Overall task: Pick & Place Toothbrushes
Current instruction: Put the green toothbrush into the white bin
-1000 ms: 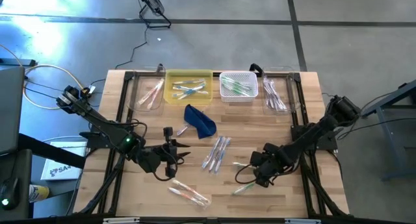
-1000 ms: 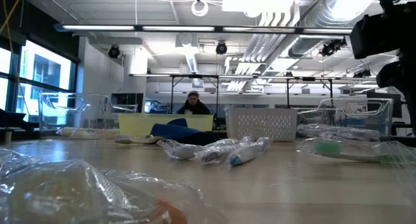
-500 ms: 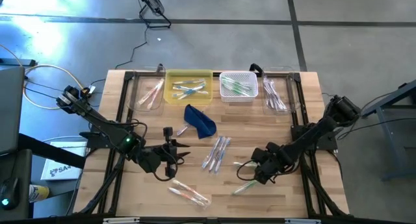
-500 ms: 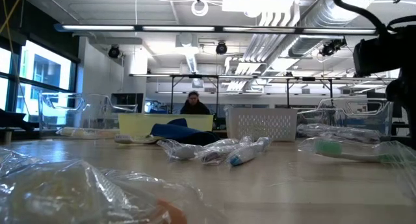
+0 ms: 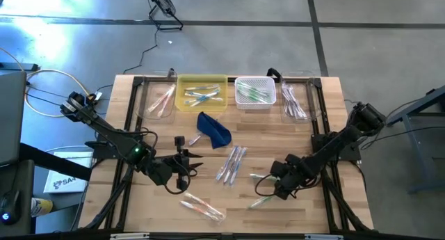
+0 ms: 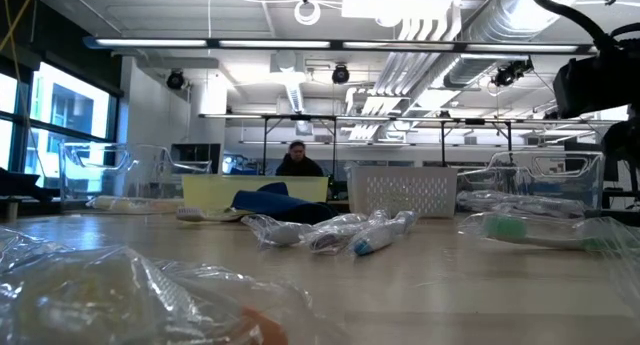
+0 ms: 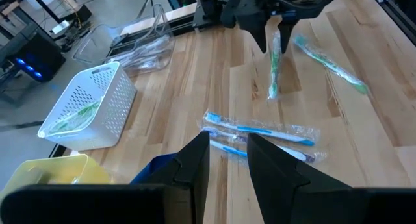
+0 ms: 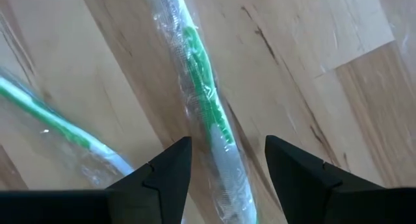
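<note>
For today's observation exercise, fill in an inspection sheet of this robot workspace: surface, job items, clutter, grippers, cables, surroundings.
Surface: wooden table.
Job's things: wrapped toothbrushes loose on the table, among them a blue group, a green one and a pink-orange pair; others sorted in four bins, such as the yellow bin and white basket.
Clutter: dark blue pouch.
Grippers: right gripper open, straddling the green toothbrush; left gripper empty, near the blue group.
Cables: cable loops left of the table.
Surroundings: person beyond the table.
</note>
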Motion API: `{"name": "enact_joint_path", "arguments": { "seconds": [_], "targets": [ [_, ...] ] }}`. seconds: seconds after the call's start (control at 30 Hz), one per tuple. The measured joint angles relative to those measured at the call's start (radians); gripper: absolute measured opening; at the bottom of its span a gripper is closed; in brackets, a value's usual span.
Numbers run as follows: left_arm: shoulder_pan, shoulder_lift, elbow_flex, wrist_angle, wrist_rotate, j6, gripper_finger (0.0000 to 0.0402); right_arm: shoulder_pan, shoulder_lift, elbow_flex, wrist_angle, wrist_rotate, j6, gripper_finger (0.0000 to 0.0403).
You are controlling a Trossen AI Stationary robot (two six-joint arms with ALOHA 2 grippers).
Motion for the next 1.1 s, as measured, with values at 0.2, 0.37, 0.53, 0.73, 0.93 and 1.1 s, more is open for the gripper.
{"name": "enact_joint_path", "arguments": {
  "seconds": [0.2, 0.37, 0.53, 0.73, 0.93, 1.1],
  "targets": [
    [0.000, 0.000, 0.000, 0.000, 0.000, 0.000, 0.0099, 0.000, 0.046, 0.005, 0.003, 0.004, 0.010, 0.0189],
    [0.000, 0.000, 0.000, 0.001, 0.000, 0.000, 0.0099, 0.001, 0.084, 0.007, 0.002, 0.011, 0.053, 0.0189],
    [0.000, 0.000, 0.000, 0.001, 0.000, 0.000, 0.0099, 0.001, 0.070, 0.004, 0.009, 0.037, 0.082, 0.0188],
    [0.000, 0.000, 0.000, 0.001, 0.000, 0.000, 0.0099, 0.001, 0.068, 0.003, 0.004, 0.040, 0.080, 0.0152],
    [0.000, 0.000, 0.000, 0.001, 0.000, 0.003, 0.0099, 0.000, 0.068, 0.002, -0.003, 0.044, 0.075, 0.0092],
    [0.000, 0.000, 0.000, 0.001, -0.001, 0.027, 0.0099, 0.000, 0.069, 0.002, 0.000, 0.044, 0.073, 0.0048]
  ]
}}
